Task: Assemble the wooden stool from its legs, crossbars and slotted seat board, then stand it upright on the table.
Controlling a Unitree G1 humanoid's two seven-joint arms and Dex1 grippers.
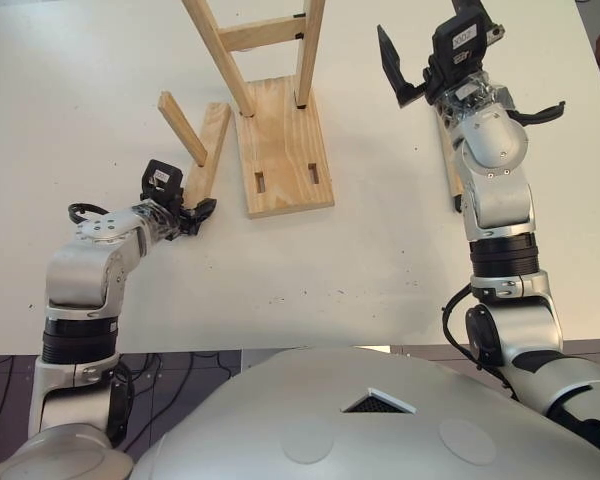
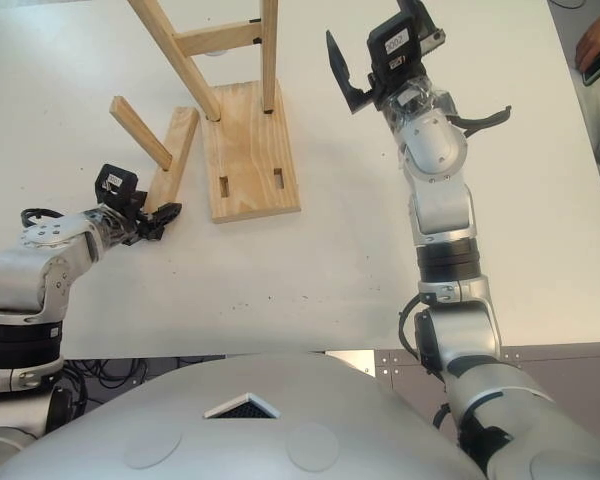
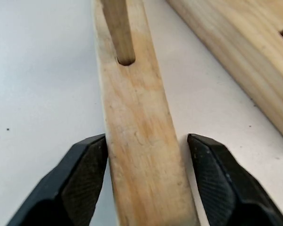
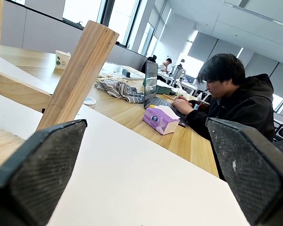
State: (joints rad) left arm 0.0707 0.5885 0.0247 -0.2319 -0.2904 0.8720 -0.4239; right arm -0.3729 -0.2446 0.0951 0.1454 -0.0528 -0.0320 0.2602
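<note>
Left wrist view: grainy slotted leg point(image 3: 141, 155)

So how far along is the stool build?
Done: two wooden legs with a crossbar stand in the far slots of the pale slotted seat board. In hand: open left gripper straddles a loose wooden leg, unclamped. Left: near slots empty, right gripper open and empty, board lies flat.

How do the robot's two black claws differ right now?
The left gripper sits low on the white table; the right gripper is held up clear of it. The left gripper's fingers straddle the end of the flat pale wooden leg lying there, only slightly open; the right gripper's fingers are spread wide around nothing. Both are black and two-fingered.
</note>
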